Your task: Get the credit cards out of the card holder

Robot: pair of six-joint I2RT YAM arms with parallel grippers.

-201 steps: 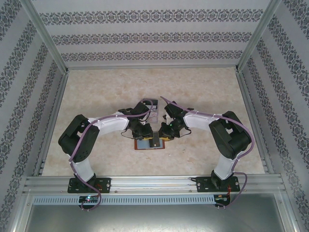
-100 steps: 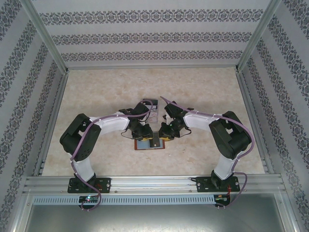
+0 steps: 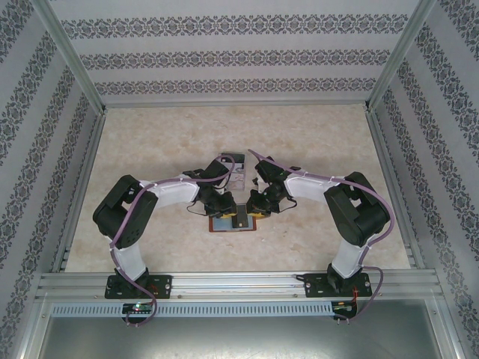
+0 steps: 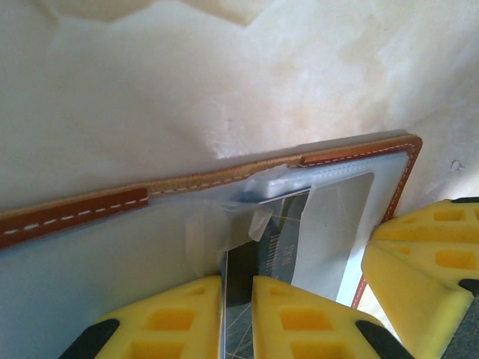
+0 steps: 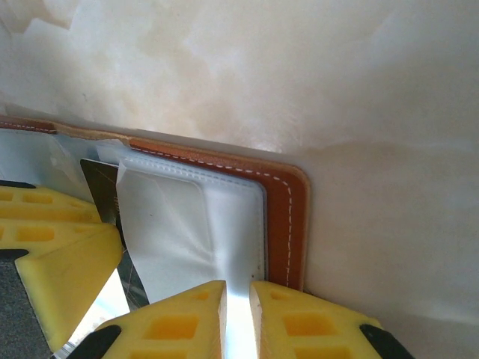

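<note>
The card holder point(image 3: 224, 225), brown leather with white stitching point(image 4: 67, 211) and a pale grey-blue inside point(image 5: 187, 224), lies open on the table between both arms. A dark, shiny credit card point(image 4: 273, 239) sticks partly out of its slot. My left gripper point(image 4: 236, 284) is shut on that card's edge, yellow pads on either side. My right gripper point(image 5: 238, 290) is shut on the holder's pale inner flap near the brown corner point(image 5: 288, 217). In the top view the left gripper point(image 3: 221, 210) and the right gripper point(image 3: 254, 210) meet over the holder.
Small pale grey-lilac flat items point(image 3: 232, 163) lie on the marbled table point(image 3: 150, 142) just behind the two wrists. Patterned walls and metal frame posts point(image 3: 389, 172) enclose the table. The other gripper's yellow finger point(image 4: 423, 269) sits close beside the card.
The left arm has shifted slightly at its elbow and its jaws have closed a little on the card. The right arm and the holder have stayed put.
</note>
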